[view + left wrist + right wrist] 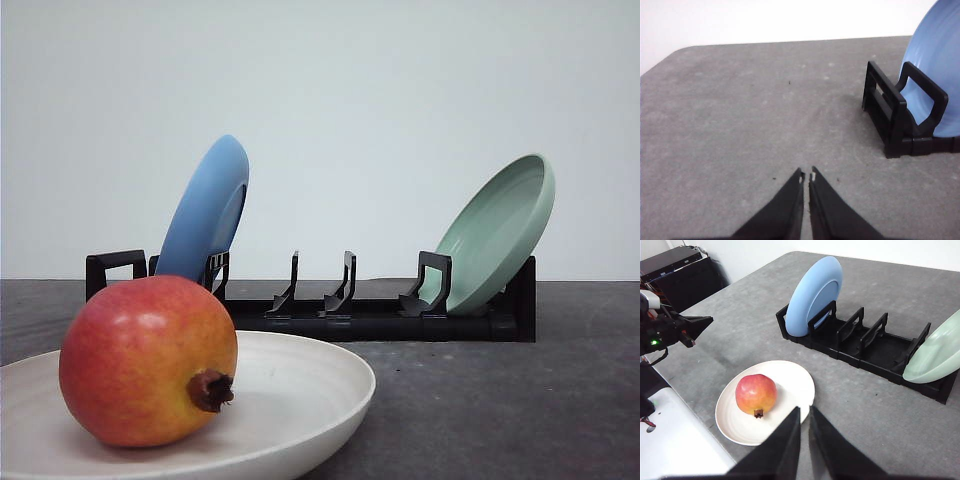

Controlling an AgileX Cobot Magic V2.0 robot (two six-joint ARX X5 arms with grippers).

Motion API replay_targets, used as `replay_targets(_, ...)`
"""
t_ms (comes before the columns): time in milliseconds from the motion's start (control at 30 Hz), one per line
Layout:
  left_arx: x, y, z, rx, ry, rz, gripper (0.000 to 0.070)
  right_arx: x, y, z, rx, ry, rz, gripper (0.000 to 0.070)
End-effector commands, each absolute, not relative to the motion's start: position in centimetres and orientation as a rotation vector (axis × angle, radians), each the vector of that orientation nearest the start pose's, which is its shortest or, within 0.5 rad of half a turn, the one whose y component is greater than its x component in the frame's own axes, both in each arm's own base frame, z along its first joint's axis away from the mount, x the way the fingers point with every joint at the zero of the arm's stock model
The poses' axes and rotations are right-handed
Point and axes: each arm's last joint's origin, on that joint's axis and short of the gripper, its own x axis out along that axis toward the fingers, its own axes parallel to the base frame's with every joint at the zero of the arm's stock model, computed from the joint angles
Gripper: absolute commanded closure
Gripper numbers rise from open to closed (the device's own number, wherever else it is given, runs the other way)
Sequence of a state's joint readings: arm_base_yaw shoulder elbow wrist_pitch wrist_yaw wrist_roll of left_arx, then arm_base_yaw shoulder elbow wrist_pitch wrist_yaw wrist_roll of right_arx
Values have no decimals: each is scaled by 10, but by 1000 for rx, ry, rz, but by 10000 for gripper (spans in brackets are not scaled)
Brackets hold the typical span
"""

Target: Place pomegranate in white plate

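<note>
The pomegranate point(148, 360) point(756, 394), red fading to yellow-orange with a dark calyx nub, rests inside the white plate point(310, 385) point(795, 385) on the grey table, near the front left. My right gripper point(805, 411) is shut and empty, raised above the table just beside the plate's rim, apart from the fruit. My left gripper point(807, 175) is shut with nothing in it, over bare table to the left of the black rack. In the right wrist view, the left gripper point(707, 319) points toward the rack.
A black dish rack point(380, 315) point(865, 347) point(895, 120) stands behind the plate. A blue plate point(205, 215) point(815, 292) point(935, 65) leans in its left end, a pale green plate point(500, 230) point(940, 355) in its right. A white table edge strip point(675, 440) lies near the white plate.
</note>
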State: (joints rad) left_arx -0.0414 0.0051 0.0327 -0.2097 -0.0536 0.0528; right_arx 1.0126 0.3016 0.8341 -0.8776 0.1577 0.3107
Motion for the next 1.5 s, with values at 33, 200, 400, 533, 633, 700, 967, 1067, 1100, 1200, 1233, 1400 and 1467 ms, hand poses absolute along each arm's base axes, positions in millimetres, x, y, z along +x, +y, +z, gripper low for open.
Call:
replay_targets(33,96,-2,150,53,175,12,700,24,31,329,94,406,804,674)
replay_targets(200,96,-1,149,6,178,40,700,24,31,329,94,406,804,674)
replay_targets(400,96,-2,149,-28,176,41,700,24,31,329,94,406,804,674)
replay_targets(533,96,-2,149,-28,176,41,700,24,31,329,94,406,804,674)
replay_targets(633,96,-2,149,-28,176,41,700,24,31,329,94,406,804,674)
replay_targets(700,96,-2,149,-28,176,41,700,24,31,329,94,406,804,674)
replay_targets(967,96,-2,150,-28,175,41,700,24,31,329,94,406,804,674)
replay_targets(1067,96,-2,150,-28,175,41,700,24,31,329,94,406,804,674)
replay_targets(1100,96,-2,149,-28,176,41,700,24,31,329,95,405,804,674)
replay_targets(1200,96,-2,150,-28,176,41,700,25,30,328,104,398,778,674)
replay_targets(1233,96,-2,150,-28,175,41,700,25,30,327,109,399,763,674)
replay_targets(1400,96,-2,150,-28,175,41,700,41,33,311,29,325,584,674)
replay_targets(1467,96,-2,150,-28,175,41,700,51,34,298,-38,256,493,674)
